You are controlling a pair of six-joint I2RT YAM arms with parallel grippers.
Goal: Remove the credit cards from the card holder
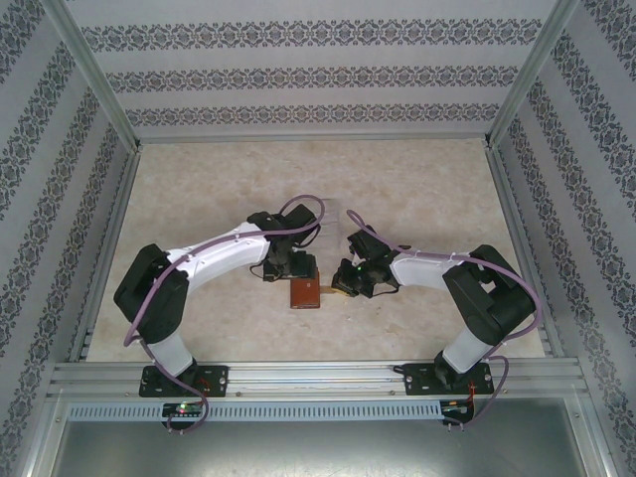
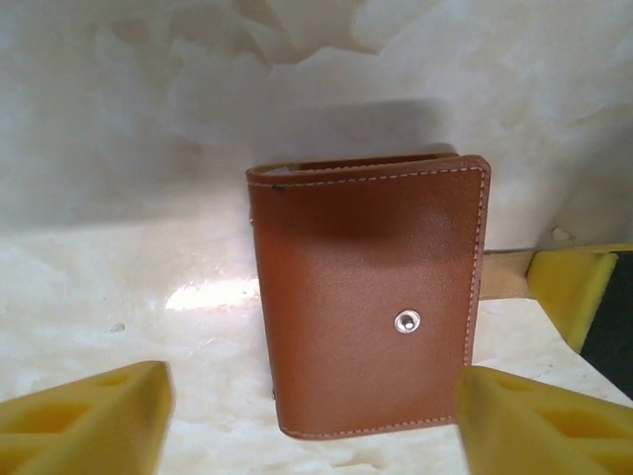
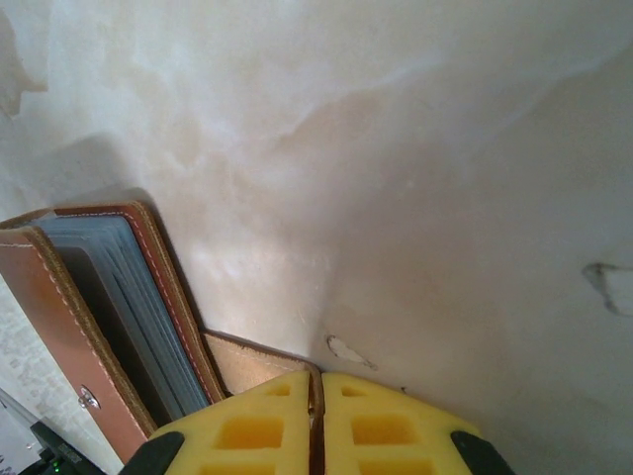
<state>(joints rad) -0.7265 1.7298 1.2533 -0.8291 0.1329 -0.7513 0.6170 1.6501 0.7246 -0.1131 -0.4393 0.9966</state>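
The card holder (image 2: 366,307), a small brown leather wallet, lies folded on the marbled table with its snap stud (image 2: 407,321) facing up. My left gripper (image 2: 312,416) is open just above it, its yellow fingers (image 2: 89,416) standing either side of the wallet's near edge. My right gripper (image 3: 318,381) is shut on the wallet's leather snap tab (image 3: 259,360), pinching it at the wallet's right side. Grey-blue inner pockets (image 3: 114,287) show along the wallet's edge. The credit cards are hidden inside. From above, the card holder (image 1: 304,294) sits between both grippers.
The pale marbled tabletop (image 1: 199,189) stretches wide behind and beside the wallet. Patterned walls and an aluminium frame (image 1: 318,370) enclose the table. A pale, clear object (image 1: 335,213) sits just behind the grippers.
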